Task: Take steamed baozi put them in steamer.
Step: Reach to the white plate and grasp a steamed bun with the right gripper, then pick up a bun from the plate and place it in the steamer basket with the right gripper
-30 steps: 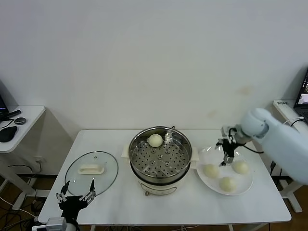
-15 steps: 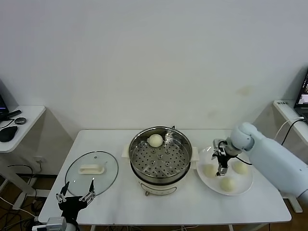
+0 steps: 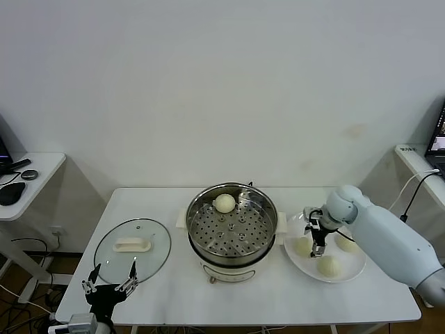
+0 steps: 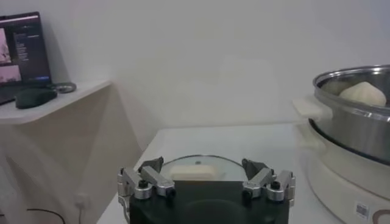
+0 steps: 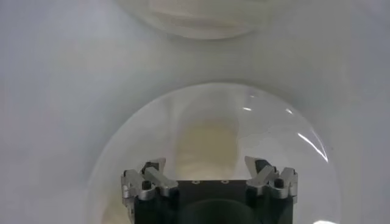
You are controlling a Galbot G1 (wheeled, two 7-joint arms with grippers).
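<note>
The right gripper point(image 3: 318, 239), jaws spread and empty, has been lowered onto the white plate point(image 3: 356, 268) among three steamed baozi point(image 3: 302, 245), so a second pick is judged imminent, with one bun already in the steamer point(image 3: 231, 226) and the left gripper point(image 3: 110, 284) parked open.

No text, brand or number could be read anywhere. A small white label point(image 4: 362, 210) stood on the white base of the steamer point(image 4: 353, 131), but its print was too small to make out. A laptop screen point(image 4: 23, 45) on the side desk at the far left showed lines of writing and pictures, all illegible. Another screen point(image 3: 439, 139) at the far right edge showed only a bright patch, nothing readable.
</note>
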